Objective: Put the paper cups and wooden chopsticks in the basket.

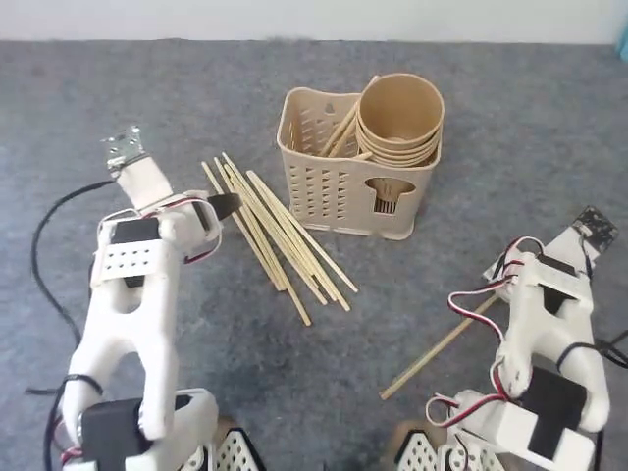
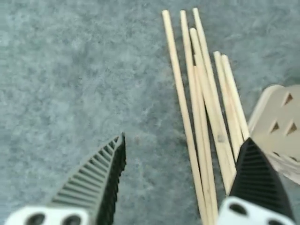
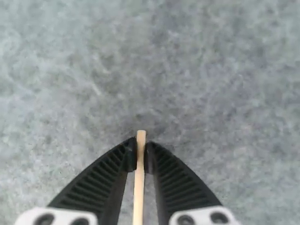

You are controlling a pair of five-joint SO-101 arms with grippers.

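A grey, felt-like table surface is shown. Nearest the arm bases, a single chopstick of pale wood is clamped at one end by the right gripper, with its free end pointing toward the space between the arms. Farther on, the loose chopsticks are laid slantwise in a pile just beside the basket. The left gripper is held over them, spread wide and holding nothing. Farthest, the beige slotted basket is seen upright, with stacked brown paper cups and leaning chopsticks inside.
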